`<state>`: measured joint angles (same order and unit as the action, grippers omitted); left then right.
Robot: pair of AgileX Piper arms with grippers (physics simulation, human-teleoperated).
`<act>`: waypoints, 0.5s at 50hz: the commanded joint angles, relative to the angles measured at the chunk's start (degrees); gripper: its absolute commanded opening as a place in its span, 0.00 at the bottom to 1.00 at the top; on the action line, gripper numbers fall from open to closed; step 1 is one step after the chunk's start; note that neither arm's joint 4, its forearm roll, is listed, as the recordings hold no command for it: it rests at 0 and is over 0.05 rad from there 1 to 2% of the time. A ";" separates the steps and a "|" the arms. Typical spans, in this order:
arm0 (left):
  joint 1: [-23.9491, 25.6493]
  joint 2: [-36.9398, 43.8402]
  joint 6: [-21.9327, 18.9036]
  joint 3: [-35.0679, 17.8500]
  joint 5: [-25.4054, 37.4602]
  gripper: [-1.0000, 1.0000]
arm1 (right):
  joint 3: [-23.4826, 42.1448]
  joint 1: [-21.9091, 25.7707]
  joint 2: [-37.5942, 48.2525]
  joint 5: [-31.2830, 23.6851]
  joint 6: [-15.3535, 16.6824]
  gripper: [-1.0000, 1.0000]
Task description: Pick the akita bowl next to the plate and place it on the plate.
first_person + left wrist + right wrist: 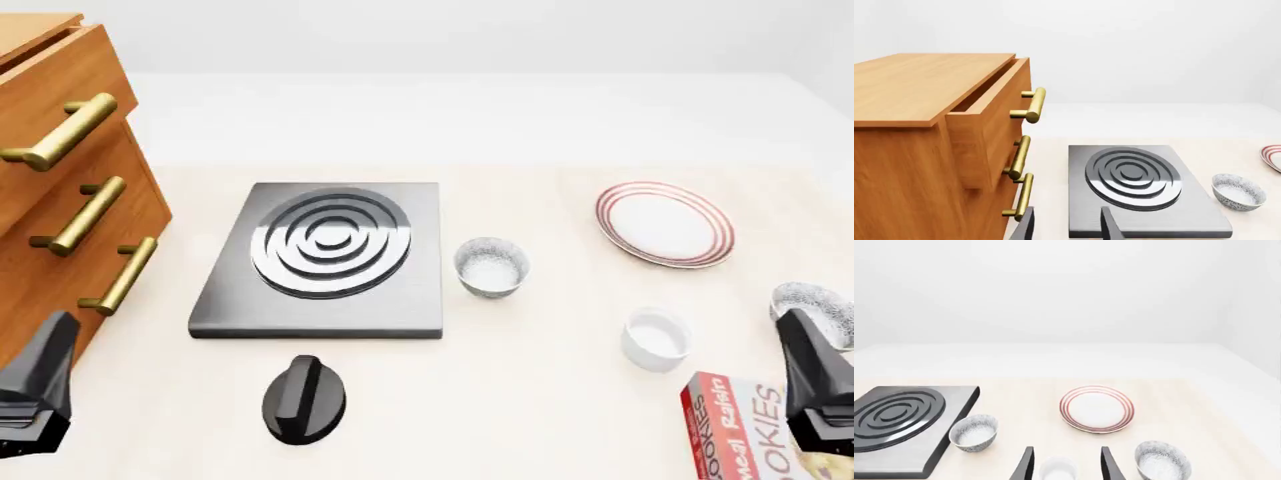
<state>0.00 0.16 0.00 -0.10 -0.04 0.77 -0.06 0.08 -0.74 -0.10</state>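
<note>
The plate point(665, 223) point(1096, 408), white with red rings, lies at the table's far right. One speckled akita bowl point(809, 301) point(1162, 458) stands nearer and to the right of the plate, partly behind my right gripper point(817, 385) point(1066, 454). That gripper is open, holds nothing, and hangs back from the bowl. A second akita bowl point(491, 266) point(975, 432) point(1237, 191) sits beside the stove, left of the plate. My left gripper point(38, 385) point(1066, 215) is open and unladen at the near left, by the drawers.
A dark stove plate point(327, 255) with concentric rings occupies the middle left, with a black knob point(304, 398) in front of it. A wooden drawer cabinet point(60, 190) with brass handles stands at the left. A white ramekin point(657, 338) and a cookies box point(741, 425) sit at the near right.
</note>
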 commanded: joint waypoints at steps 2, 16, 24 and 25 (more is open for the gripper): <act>0.00 0.25 0.00 -0.15 -0.06 1.00 | 3.08 -0.26 0.11 -2.48 -0.46 1.00; 0.00 0.25 0.00 -0.15 -0.06 1.00 | 15.46 -0.79 6.33 -10.10 1.07 1.00; 0.00 0.25 0.00 -0.15 -0.06 1.00 | 23.62 -0.15 15.57 -12.80 4.32 1.00; 0.00 0.25 0.00 -0.15 -0.06 1.00 | 23.85 -0.72 15.97 -12.74 5.12 1.00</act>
<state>0.00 0.40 0.00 -0.23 -0.09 17.12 -0.58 8.71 -10.65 2.00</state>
